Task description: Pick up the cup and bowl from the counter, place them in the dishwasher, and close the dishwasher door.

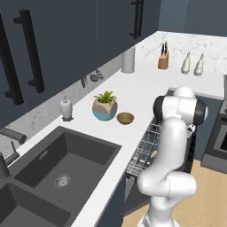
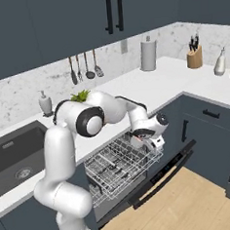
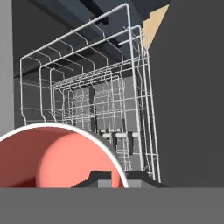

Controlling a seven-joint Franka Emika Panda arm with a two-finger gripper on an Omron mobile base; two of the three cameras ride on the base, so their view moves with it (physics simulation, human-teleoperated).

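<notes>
The salmon-red cup (image 3: 57, 164) with its pale rim is seen from above at the lower left of the hand view. My gripper (image 3: 105, 178) is shut on its rim. Beyond it stands the grey wire rack (image 3: 100, 100) of the dishwasher. In the right base view the gripper (image 2: 149, 142) hangs over the pulled-out rack (image 2: 116, 168), above the lowered dishwasher door (image 2: 165, 170). The brown bowl (image 1: 125, 118) rests on the white counter (image 1: 142, 84) beside the plant pot, apart from the arm.
A pink-and-teal plant pot (image 1: 105, 107), a soap dispenser (image 1: 66, 108) and a dark double sink (image 1: 57, 164) sit to the left. A paper towel roll (image 1: 128, 60), a knife block (image 1: 163, 60) and bottles (image 1: 186, 63) stand at the back. An oven (image 1: 219, 142) is at right.
</notes>
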